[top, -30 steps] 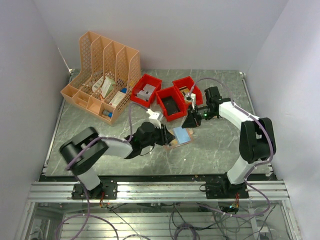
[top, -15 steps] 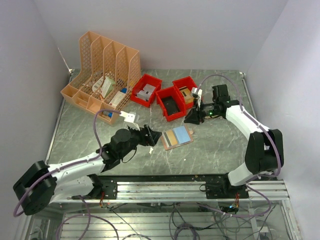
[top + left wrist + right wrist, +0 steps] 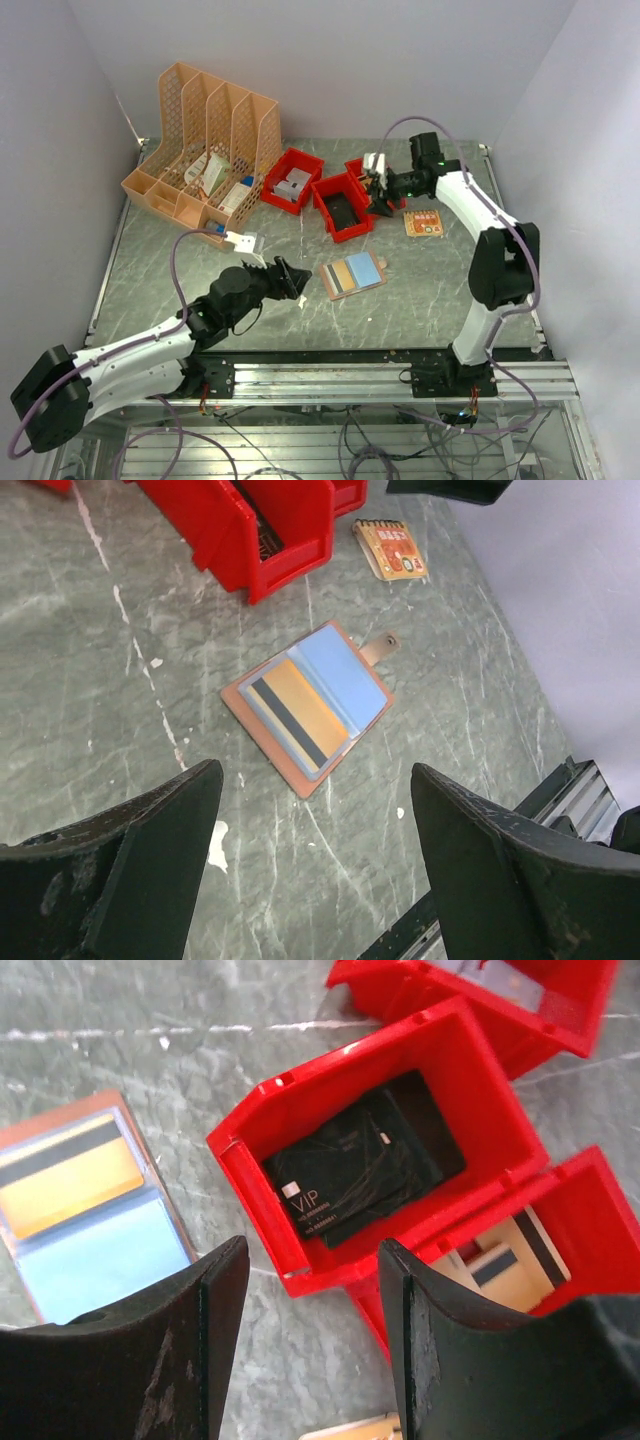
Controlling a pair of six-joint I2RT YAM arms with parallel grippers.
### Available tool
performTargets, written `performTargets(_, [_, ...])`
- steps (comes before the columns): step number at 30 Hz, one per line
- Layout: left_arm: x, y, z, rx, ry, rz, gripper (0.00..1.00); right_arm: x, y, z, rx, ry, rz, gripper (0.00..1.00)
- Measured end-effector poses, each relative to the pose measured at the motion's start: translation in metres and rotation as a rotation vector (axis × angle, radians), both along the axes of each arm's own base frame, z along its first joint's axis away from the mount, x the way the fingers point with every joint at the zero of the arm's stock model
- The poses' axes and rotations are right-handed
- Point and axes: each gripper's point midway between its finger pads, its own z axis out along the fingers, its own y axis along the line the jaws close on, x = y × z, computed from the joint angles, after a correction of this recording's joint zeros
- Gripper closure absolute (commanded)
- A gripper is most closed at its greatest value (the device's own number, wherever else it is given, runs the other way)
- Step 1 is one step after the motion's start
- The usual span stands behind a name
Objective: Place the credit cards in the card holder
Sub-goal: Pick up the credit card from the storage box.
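The salmon-pink card holder (image 3: 351, 274) lies open and flat on the marble table, showing an orange card with a black stripe (image 3: 300, 712) and a light blue card (image 3: 342, 675) in its pockets. My left gripper (image 3: 297, 280) hovers open just near-left of it, with only bare table between its jaws (image 3: 315, 780). My right gripper (image 3: 378, 195) is open above the red bins, over the front of the right-hand bin. Black VIP cards (image 3: 365, 1175) lie in the middle bin. More cards (image 3: 505, 1255) sit in the bin to its right.
Three red bins (image 3: 350, 232) stand in a row behind the card holder. An orange lattice file rack (image 3: 205, 150) fills the back left. A small orange notepad (image 3: 424, 222) lies on the table right of the bins.
Both grippers left the card holder and opened. The left arm drew back toward the near left. The right arm swung back over the red bins. The holder now lies open and free.
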Motion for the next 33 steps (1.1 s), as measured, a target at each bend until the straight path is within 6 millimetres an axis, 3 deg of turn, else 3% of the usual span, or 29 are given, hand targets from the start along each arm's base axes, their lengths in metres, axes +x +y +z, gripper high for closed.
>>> performTargets(3, [-0.003,0.005,-0.006,0.003,0.017,0.012,0.13,0.000,0.014,-0.027,-0.101,-0.027,0.077,0.55])
performTargets(5, [-0.004,0.009,-0.008,0.008,0.023,0.023,0.13,-0.005,0.030,-0.041,-0.167,-0.054,0.131,0.74])
performTargets(8, [-0.005,0.015,-0.007,0.008,0.023,0.042,0.14,-0.003,0.054,-0.050,-0.240,-0.102,0.191,0.94])
performTargets(10, [-0.005,0.019,-0.006,0.006,0.021,0.054,0.14,0.010,0.066,-0.052,-0.269,-0.132,0.205,1.00])
performTargets(14, [-0.007,0.026,-0.003,0.003,0.017,0.075,0.14,0.039,0.067,-0.069,-0.339,-0.158,0.184,1.00])
performTargets(18, [-0.009,0.032,-0.005,0.005,0.020,0.092,0.14,0.041,0.053,-0.101,-0.428,-0.126,0.193,1.00])
performTargets(22, [-0.010,0.037,-0.009,0.012,0.027,0.106,0.15,0.031,0.044,-0.121,-0.487,-0.090,0.250,1.00])
performTargets(33, [-0.009,0.038,-0.016,0.032,0.041,0.111,0.15,-0.015,0.046,-0.137,-0.514,-0.056,0.442,1.00])
